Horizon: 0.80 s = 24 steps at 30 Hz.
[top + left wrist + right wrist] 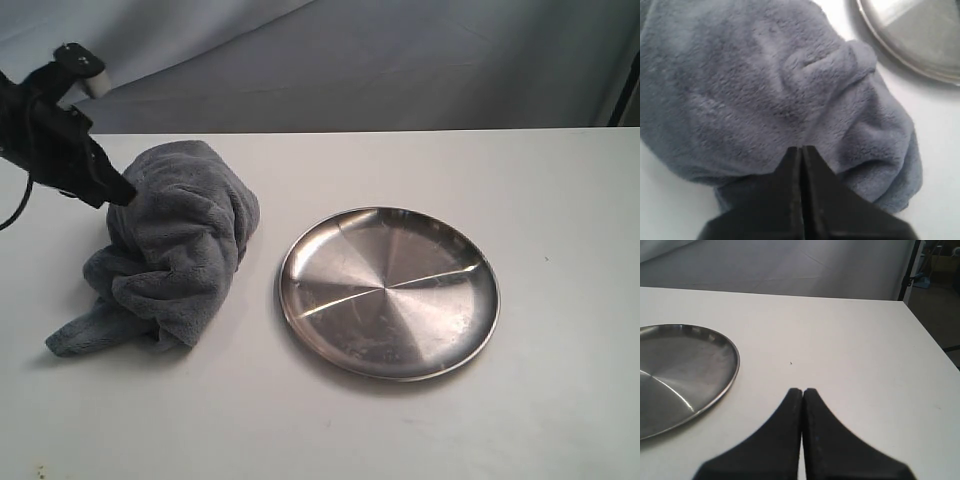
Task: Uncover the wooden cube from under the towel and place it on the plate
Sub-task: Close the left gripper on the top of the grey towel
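The dark grey towel [185, 240] lies heaped in a mound on the left of the table; it fills the left wrist view as towel [765, 75]. The wooden cube is hidden. My left gripper [128, 192] is shut, and its tips [802, 148] are in the air above the mound's upper left side with no cloth showing between them. The steel plate [388, 292] sits bare to the right of the towel, and its rim shows as plate [920, 35] and plate [680, 370]. My right gripper [803, 389] is shut on nothing above the white table beside the plate; the exterior view does not show it.
The white table [560, 180] carries nothing else. Its right edge [930, 340] drops off beyond the right gripper. A grey backdrop [400, 60] hangs behind the table's far edge.
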Tool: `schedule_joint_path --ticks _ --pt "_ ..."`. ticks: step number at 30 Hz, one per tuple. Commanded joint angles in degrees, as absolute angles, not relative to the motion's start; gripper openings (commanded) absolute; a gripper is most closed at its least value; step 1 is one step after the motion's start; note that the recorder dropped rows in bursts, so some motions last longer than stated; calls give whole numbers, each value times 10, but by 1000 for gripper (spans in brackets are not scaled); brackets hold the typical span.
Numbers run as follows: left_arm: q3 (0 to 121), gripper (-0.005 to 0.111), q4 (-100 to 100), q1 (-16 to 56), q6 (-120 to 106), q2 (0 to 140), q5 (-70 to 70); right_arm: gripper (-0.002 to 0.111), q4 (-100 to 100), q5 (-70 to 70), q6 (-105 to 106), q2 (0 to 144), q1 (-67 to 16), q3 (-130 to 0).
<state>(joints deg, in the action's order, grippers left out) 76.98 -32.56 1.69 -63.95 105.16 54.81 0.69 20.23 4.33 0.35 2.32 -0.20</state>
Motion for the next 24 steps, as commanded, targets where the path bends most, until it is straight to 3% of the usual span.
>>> schedule_joint_path --ticks 1,11,15,18,21,22,24 --pt "775 0 -407 34 -716 1061 532 0 6 199 43 0 21 0" --pt "775 1 -489 37 -763 1061 483 0 6 199 43 0 21 0" --pt "775 9 -491 37 -765 1061 477 0 6 199 43 0 21 0" --pt "775 27 -483 37 -765 1061 467 0 6 199 43 0 21 0" --pt "775 61 -455 37 -751 1061 482 0 6 199 43 0 21 0" --pt "775 79 -447 37 -738 1061 479 0 6 199 43 0 21 0" --pt "775 104 -445 37 -717 1063 459 0 6 199 43 0 21 0"
